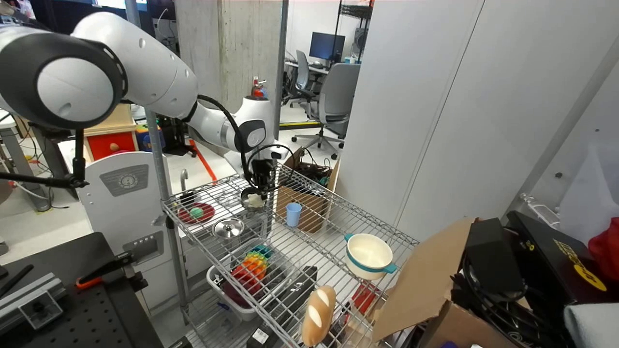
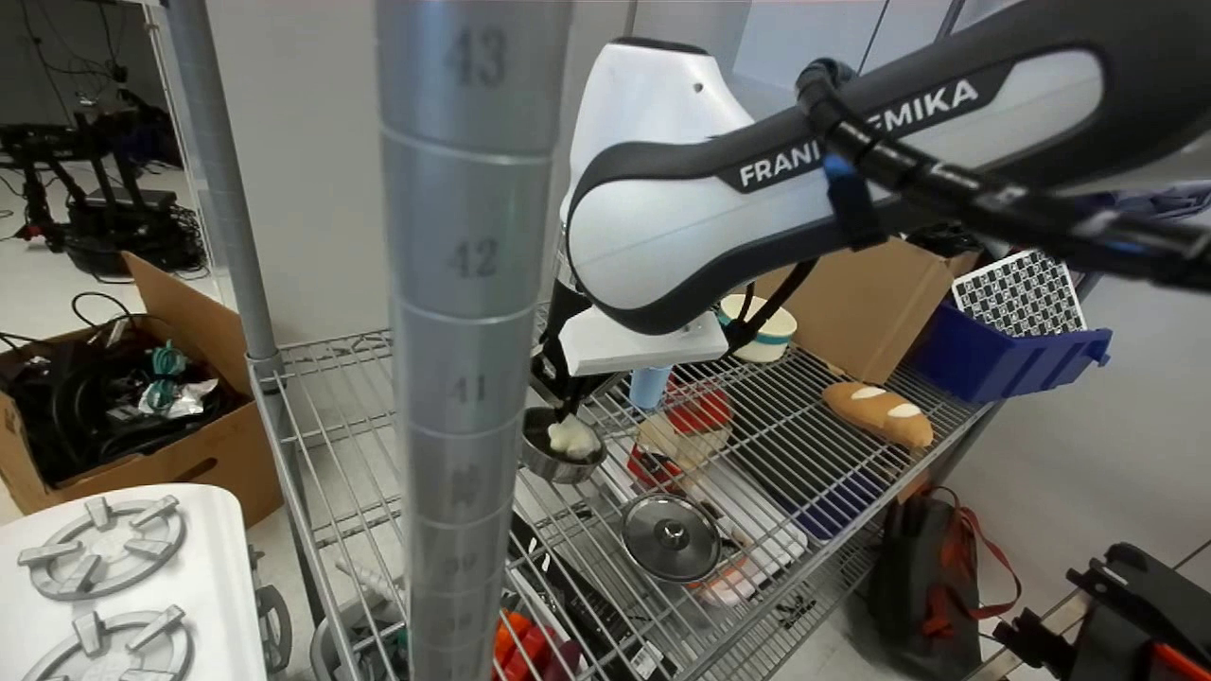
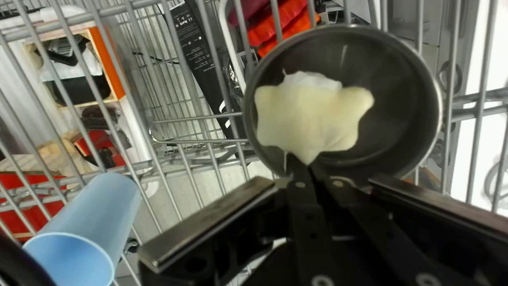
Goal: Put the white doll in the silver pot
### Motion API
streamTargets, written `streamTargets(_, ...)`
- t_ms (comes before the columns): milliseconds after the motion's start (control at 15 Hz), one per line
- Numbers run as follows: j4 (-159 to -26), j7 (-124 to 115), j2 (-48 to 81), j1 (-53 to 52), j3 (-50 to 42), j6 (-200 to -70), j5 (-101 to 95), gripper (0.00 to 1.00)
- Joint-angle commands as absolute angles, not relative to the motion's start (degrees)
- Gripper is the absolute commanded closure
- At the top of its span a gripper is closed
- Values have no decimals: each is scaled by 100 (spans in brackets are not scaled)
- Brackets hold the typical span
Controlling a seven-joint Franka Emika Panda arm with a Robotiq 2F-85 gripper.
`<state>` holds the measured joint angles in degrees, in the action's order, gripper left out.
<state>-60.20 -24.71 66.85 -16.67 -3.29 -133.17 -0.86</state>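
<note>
The white doll, a soft cream-white figure, is pinched at its lower tip between my fingertips in the wrist view. The silver pot, round with a dark inside and shiny rim, lies behind the doll in that view. In both exterior views the doll is at the mouth of the pot. My gripper points down over the pot's edge. I cannot tell whether the doll touches the pot's bottom.
A blue cup stands close to the pot on the wire shelf. A silver lid, a red plate with a green ball, a cream dish with teal handles and a bread loaf also sit there. A grey post stands at the shelf.
</note>
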Motion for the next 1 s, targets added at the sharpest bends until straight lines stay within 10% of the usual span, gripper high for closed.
streamTargets(0, -5048, -2505, 7147, -1771, -318, -12801, -148, 99)
streamTargets(200, -4831, -2514, 7138, -1863, -316, -12575, -166, 99)
streamTargets(267, -4751, -2515, 7136, -1902, -324, -12479, -186, 71)
streamTargets(933, -4900, -2513, 6554, -1978, -377, -11485, -82, 6)
